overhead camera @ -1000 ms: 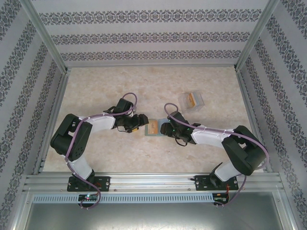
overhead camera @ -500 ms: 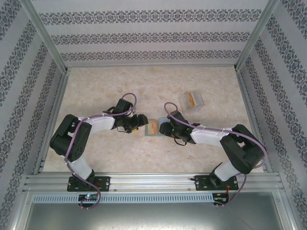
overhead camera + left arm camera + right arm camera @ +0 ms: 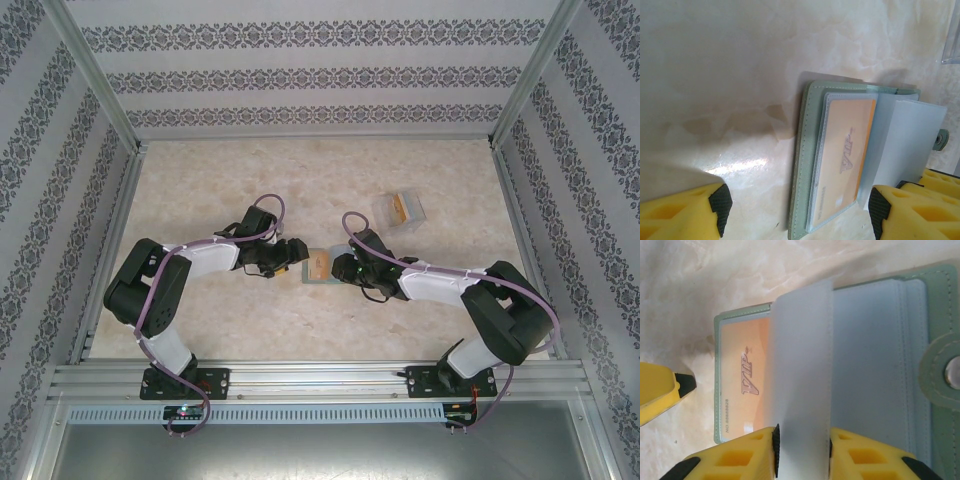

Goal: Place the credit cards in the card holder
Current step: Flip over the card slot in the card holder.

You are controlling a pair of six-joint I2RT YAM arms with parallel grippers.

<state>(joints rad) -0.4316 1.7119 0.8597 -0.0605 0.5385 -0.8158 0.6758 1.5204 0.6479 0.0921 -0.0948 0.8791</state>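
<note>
The grey-green card holder (image 3: pixel 318 266) lies open on the table between the two arms. An orange-yellow credit card (image 3: pixel 845 155) marked VIP sits in a clear sleeve on its left half (image 3: pixel 742 385). A pale, see-through sleeve page (image 3: pixel 800 370) stands tilted over the light blue inside (image 3: pixel 870 355), and its flat face (image 3: pixel 912 142) shows in the left wrist view. My right gripper (image 3: pixel 801 450) is part open around this page's near end, one pad on each side. My left gripper (image 3: pixel 797 210) is open, its fingers straddling the holder's orange-card end without touching it. The snap tab (image 3: pixel 945 372) is at the right.
A clear plastic case (image 3: pixel 398 208) with something orange inside lies on the table behind and to the right of the holder; its corner (image 3: pixel 952 30) shows in the left wrist view. Patterned walls and metal posts enclose the marbled table (image 3: pixel 230 190).
My right gripper's jaws have narrowed and now stand on both sides of the pale sleeve page. The left arm and the holder have stayed in place.
</note>
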